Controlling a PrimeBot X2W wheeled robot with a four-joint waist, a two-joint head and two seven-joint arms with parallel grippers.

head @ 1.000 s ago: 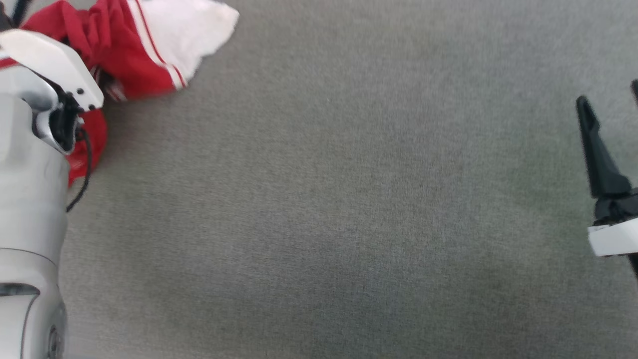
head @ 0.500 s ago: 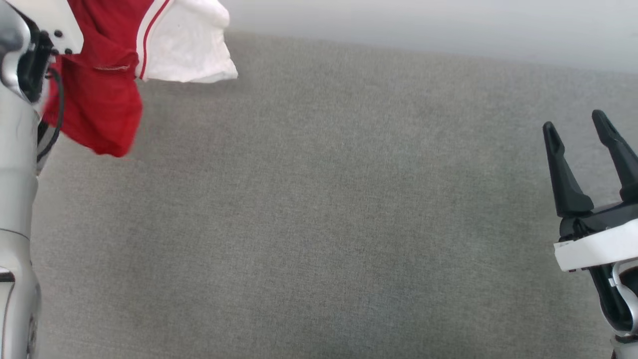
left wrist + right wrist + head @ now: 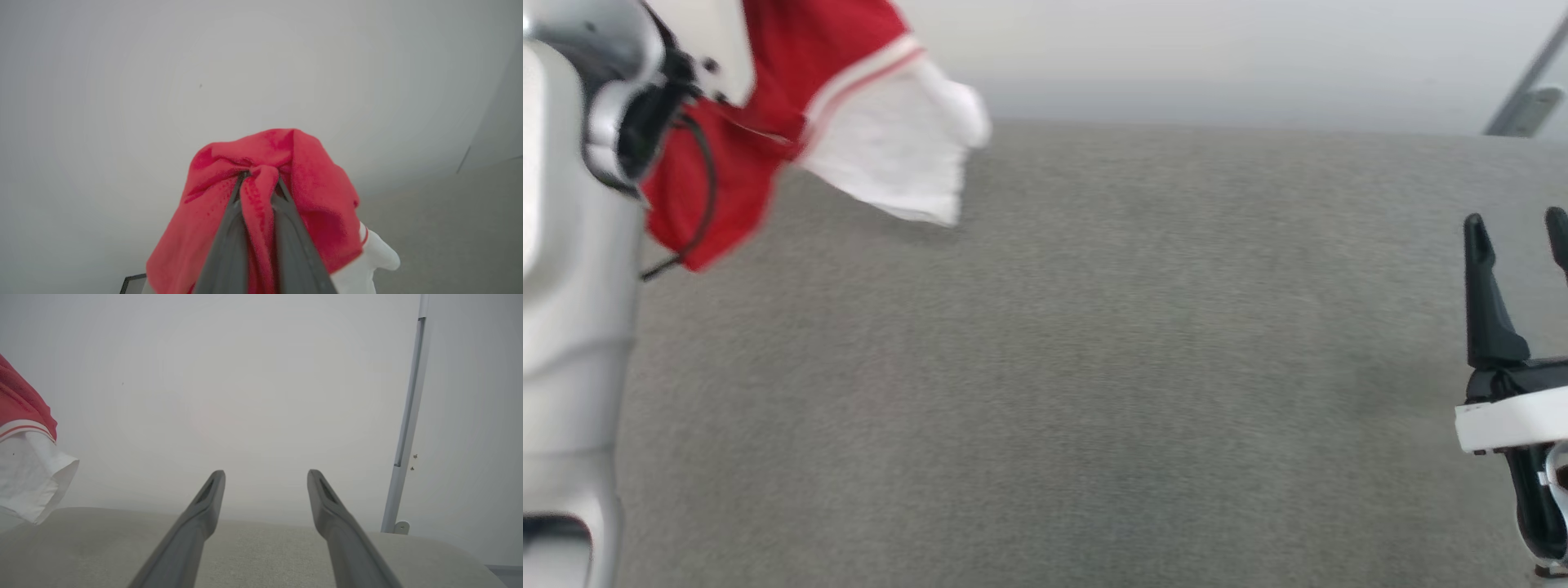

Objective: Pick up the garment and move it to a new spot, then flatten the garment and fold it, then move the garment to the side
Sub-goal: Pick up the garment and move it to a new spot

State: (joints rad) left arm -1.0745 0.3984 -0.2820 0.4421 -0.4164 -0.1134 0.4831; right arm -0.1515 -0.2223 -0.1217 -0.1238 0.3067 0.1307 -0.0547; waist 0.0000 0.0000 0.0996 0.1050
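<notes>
Head view: one garment (image 3: 792, 73) hanging at upper left over grey surface (image 3: 1054, 367), long axis slanting, white end pointing down-right; one right gripper (image 3: 1519, 237) spread wide, far right.
Left wrist view: left gripper (image 3: 258, 179) pinching a red fold.
Right wrist view: two fingers (image 3: 204, 506) apart, empty; red-and-white garment at left edge.

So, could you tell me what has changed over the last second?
The garment, bunched on the grey surface a second ago, has been lifted and now hangs from the left gripper, jaws shut on it. The camera also tilted up. The right gripper stayed open and empty.
</notes>
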